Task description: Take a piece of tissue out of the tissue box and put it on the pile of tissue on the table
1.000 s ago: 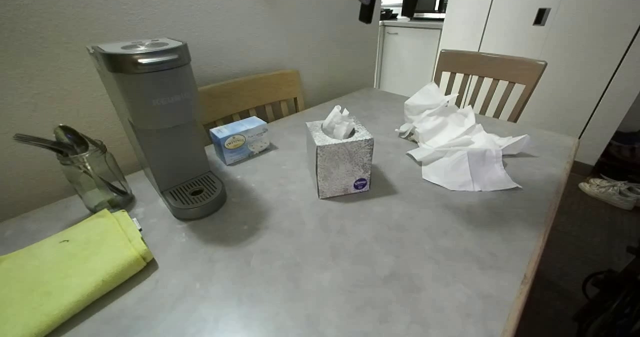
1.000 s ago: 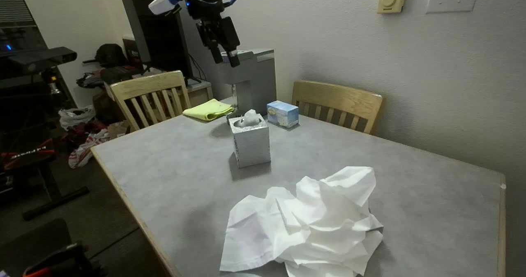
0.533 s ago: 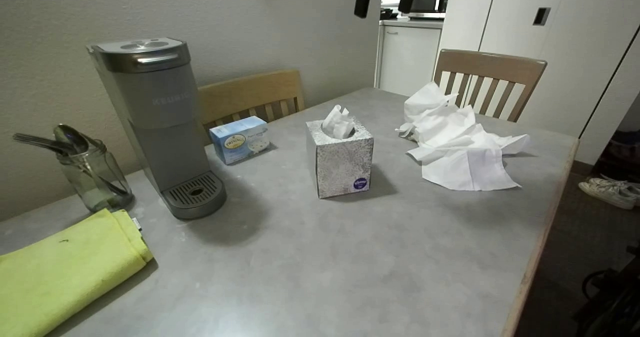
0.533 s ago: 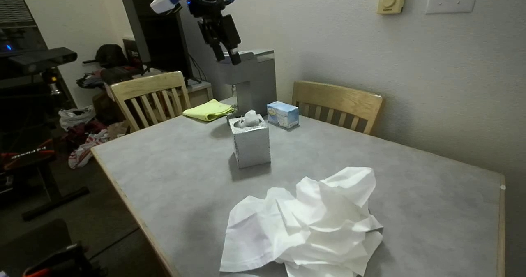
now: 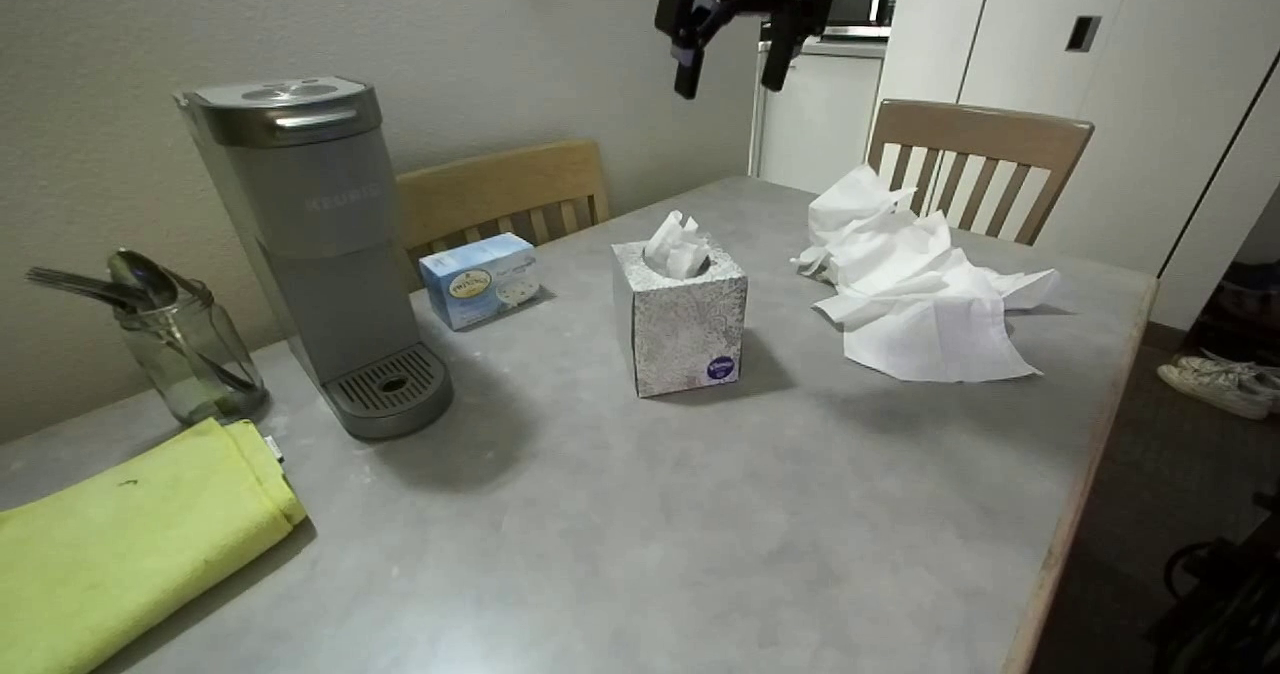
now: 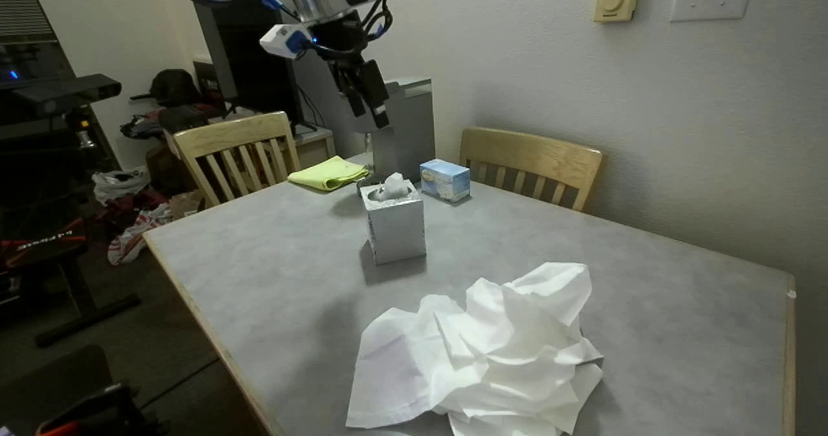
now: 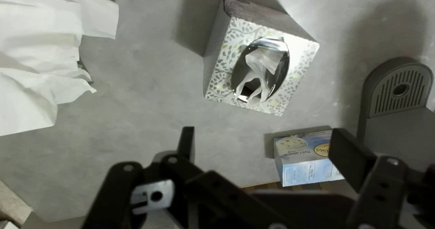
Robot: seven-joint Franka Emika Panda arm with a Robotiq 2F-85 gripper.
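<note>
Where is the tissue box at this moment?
In an exterior view, the tissue box stands on the table near the picture's centre, between the blue tea box, left, and the tissue pile, right.

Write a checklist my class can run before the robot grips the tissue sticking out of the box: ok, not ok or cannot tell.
1. Gripper open and holding nothing: ok.
2. Tissue box upright on the table: ok.
3. Protruding tissue rising above the box top: ok.
4. Gripper down at that tissue: not ok; it hangs higher in both exterior views.
5. Pile of tissue lying apart from the box: ok.
6. Supply deeper inside the box: cannot tell; too hidden.
</note>
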